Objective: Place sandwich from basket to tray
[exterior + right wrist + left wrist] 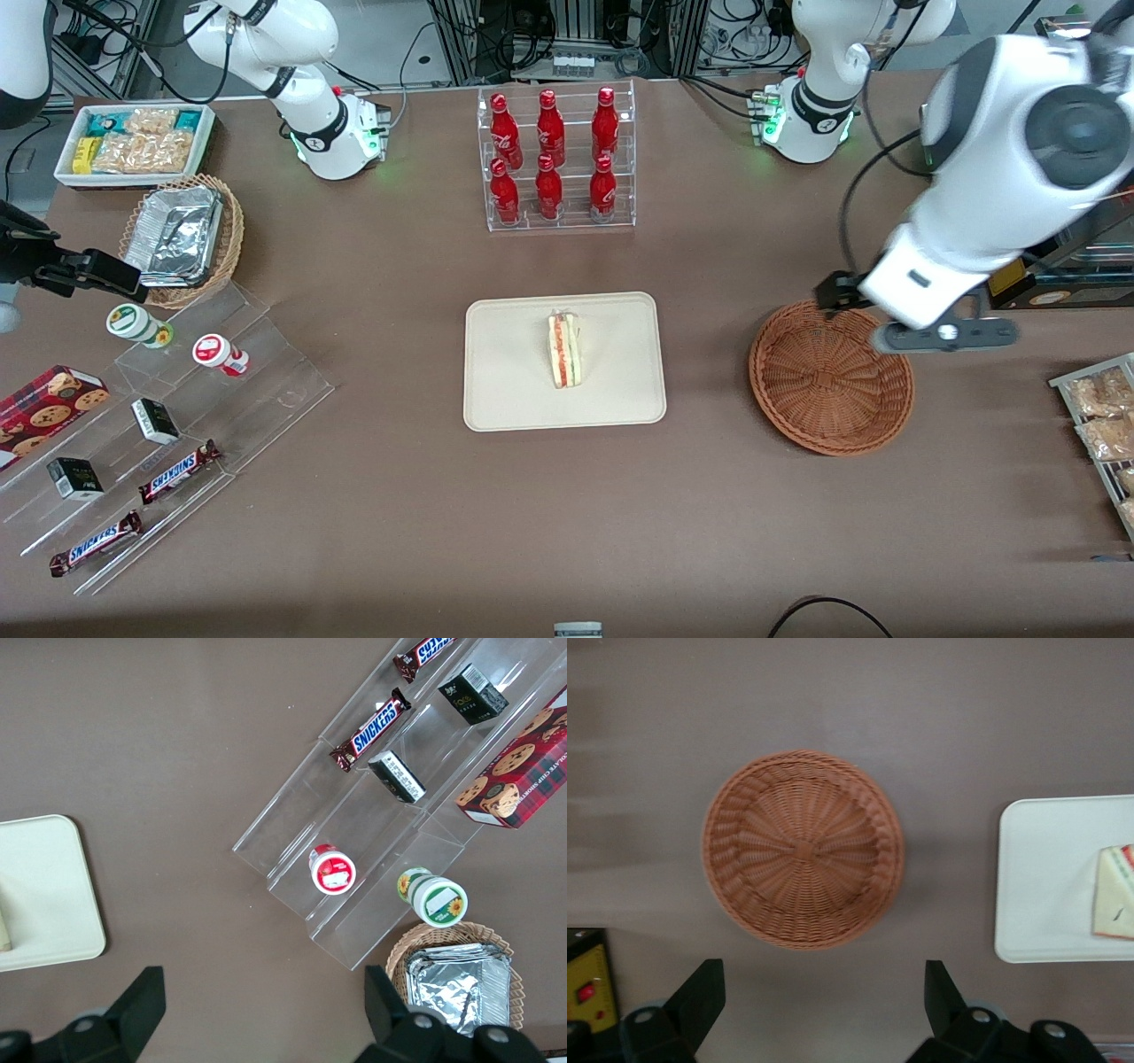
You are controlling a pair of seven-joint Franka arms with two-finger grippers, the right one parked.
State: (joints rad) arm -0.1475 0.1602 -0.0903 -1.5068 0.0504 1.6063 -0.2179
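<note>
Nearest the wrist camera, we are seeing our claw (824, 1001) with its two dark fingers (700, 997) spread wide apart and nothing between them. In the front view the claw (912, 328) is hanging above the table at the rim of the basket (831, 381) that is farther from the front camera, toward the working arm's end of the table. The basket (802, 849) is sitting bare beneath us, with only its woven floor showing.

Moving outward, we are finding the sandwich (564, 349) lying on the tray (514, 390) near its middle, its red, orange and green layers turned up. The tray (1045, 877) is resting beside the basket, with a strip of table between them, and a corner of the sandwich (1114, 895) is peeking in at the frame's edge.

We are judging the placing done: the fingers are parted and the sandwich is still on the tray, and the arm is hovering clear so nothing gets knocked.
</note>
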